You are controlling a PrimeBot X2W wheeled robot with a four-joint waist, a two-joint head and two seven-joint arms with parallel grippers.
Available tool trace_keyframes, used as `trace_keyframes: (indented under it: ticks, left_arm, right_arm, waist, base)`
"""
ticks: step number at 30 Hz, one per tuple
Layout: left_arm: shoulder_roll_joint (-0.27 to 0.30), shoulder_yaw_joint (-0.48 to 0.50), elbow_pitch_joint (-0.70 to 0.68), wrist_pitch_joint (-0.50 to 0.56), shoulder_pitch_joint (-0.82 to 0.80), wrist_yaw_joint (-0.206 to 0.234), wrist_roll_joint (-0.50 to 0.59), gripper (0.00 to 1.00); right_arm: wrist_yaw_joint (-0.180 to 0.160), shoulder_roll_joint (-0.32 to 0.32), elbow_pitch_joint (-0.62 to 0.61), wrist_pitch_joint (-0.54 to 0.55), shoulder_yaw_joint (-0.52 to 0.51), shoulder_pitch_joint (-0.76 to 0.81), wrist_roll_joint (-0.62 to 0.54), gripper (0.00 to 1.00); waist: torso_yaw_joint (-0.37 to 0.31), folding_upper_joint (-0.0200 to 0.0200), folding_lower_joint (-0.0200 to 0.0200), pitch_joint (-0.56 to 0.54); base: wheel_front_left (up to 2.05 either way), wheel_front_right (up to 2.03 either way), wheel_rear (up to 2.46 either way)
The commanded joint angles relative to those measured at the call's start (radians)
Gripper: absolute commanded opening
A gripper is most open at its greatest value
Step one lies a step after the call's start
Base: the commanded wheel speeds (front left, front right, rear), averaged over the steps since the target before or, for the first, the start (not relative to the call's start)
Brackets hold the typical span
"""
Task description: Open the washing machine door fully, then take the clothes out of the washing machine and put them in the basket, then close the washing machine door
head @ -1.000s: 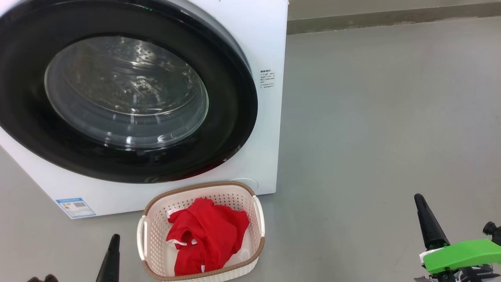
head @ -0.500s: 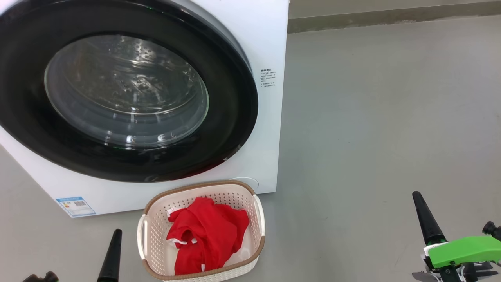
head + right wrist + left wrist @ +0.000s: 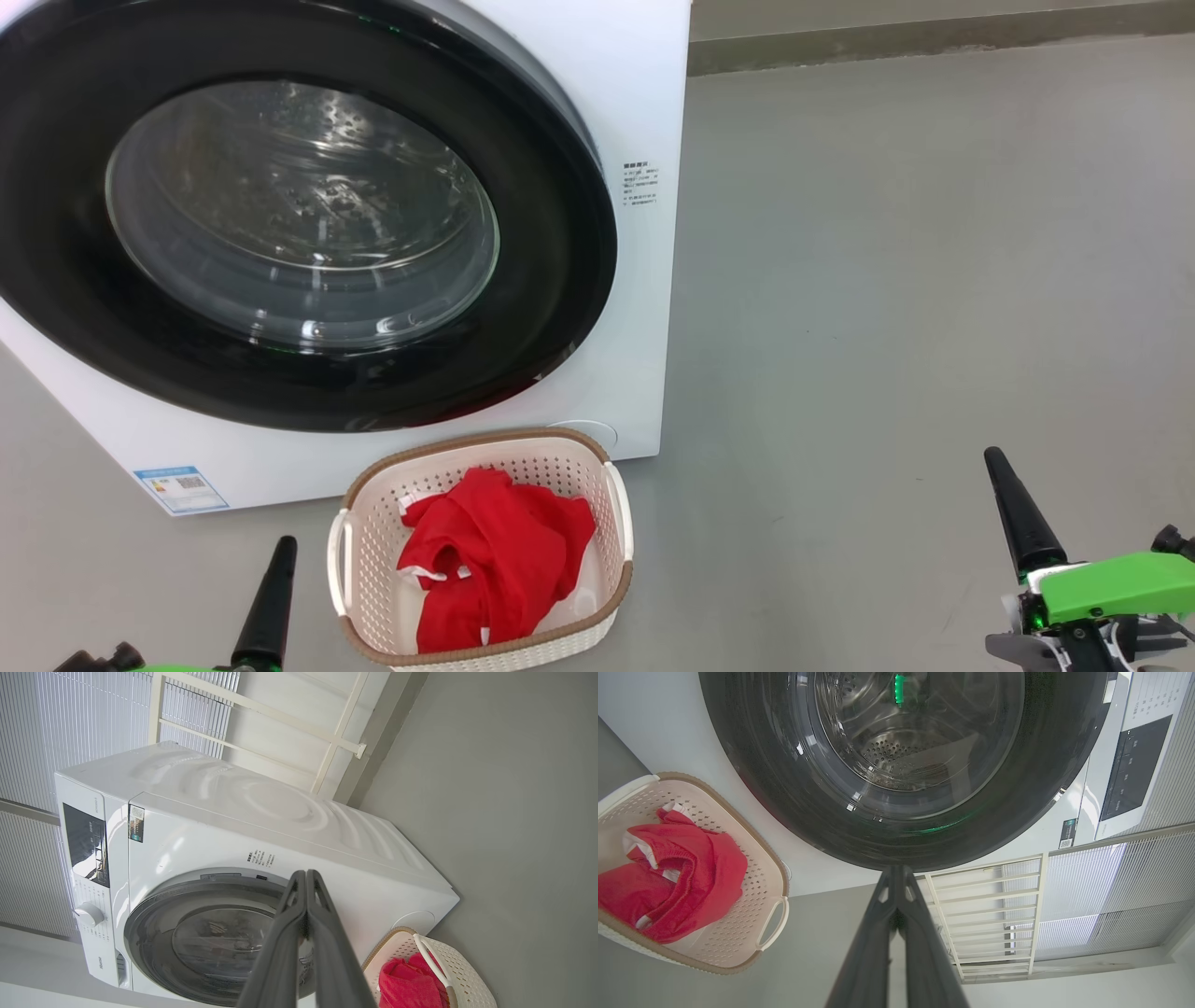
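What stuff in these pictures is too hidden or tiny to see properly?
Head view: print on the small blue label on the big white washing machine is too small to read.
Head view: the bright red fabric garment hides most of the cream perforated plastic basket's floor.
Head and left wrist views: reflections on the round black-rimmed glass door blur the drum behind.
Head view: the upper edge cuts off the machine's top.

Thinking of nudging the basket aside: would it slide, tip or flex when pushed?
The basket looks like thin perforated plastic, so probably light and slightly flexible. Holding one crumpled red garment, it would likely slide easily on the smooth grey floor. Low and wide, it seems unlikely to tip.
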Motion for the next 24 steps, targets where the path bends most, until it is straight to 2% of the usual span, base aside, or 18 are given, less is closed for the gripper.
trace_keyframes:
  ticks: [1, 19, 24]
  left_arm:
    - [0.008, 0.023, -0.020, 0.009, -0.054, -0.006, -0.034, 0.00]
    - [0.007, 0.025, -0.012, 0.057, -0.077, -0.007, -0.224, 0.00]
    - [0.007, 0.025, -0.012, 0.058, -0.078, -0.007, -0.226, 0.00]
  right_arm:
    - [-0.001, -0.008, -0.021, 0.011, 0.009, -0.053, 0.039, 0.00]
    - [-0.001, 0.003, -0.004, 0.062, -0.006, -0.074, 0.221, 0.00]
    - [-0.001, 0.003, -0.004, 0.063, -0.006, -0.074, 0.223, 0.00]
  waist:
    - [0.000, 0.0000, 0.0000, 0.000]
    - [0.002, 0.0000, 0.0000, 0.005]
    - [0.002, 0.0000, 0.0000, 0.005]
  base:
    - [0.00, 0.00, 0.00]
    - [0.00, 0.00, 0.00]
    - [0.00, 0.00, 0.00]
